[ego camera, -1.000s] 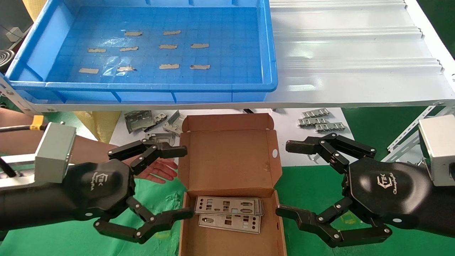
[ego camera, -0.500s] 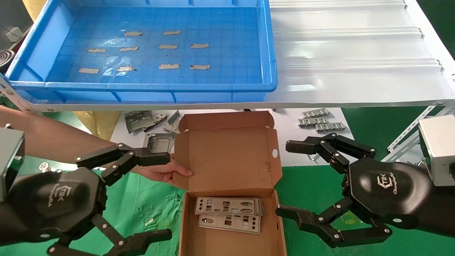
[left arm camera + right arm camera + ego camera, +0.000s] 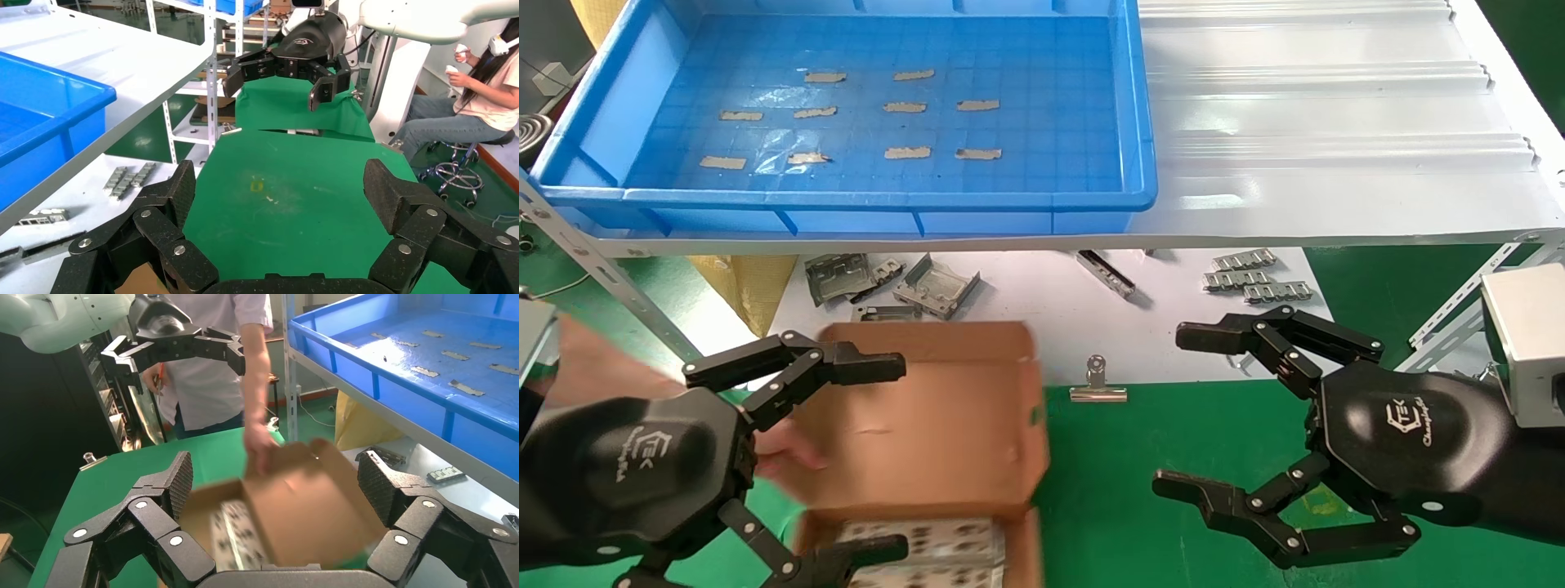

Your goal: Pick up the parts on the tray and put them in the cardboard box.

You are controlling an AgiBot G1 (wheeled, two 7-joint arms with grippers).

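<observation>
Both arms sit low over the green cloth (image 3: 1173, 457), neither holding anything. Left gripper (image 3: 838, 457) has its jaws spread wide, and the small brown corrugated cardboard box (image 3: 928, 425) with its hinged flap lid up sits right at them: the upper finger lies across the lid's top corner, the lower finger overlaps the box floor's near edge. Whether they touch the cardboard, can't tell. The box is motion-blurred; a person's bare hand (image 3: 260, 444) grips the lid edge on the side toward the left gripper. Thin flat silver punched metal plates (image 3: 919, 543) lie inside on the box floor, just beside the left gripper's lower fingertip. Right gripper (image 3: 1185, 412) is likewise wide open, jaws pointing at the box but well apart from it, bare green cloth between. Beyond both sets of jaws, up on the white corrugated sheet (image 3: 1336, 122), the large shallow blue plastic tray (image 3: 1140, 122) shows only tan tape strips (image 3: 907, 106) on its grid floor. Grey stamped metal brackets (image 3: 887, 282), small ridged silver strips (image 3: 1254, 278) and a metal binder clip (image 3: 1097, 384) lie on the white surface past the box.
</observation>
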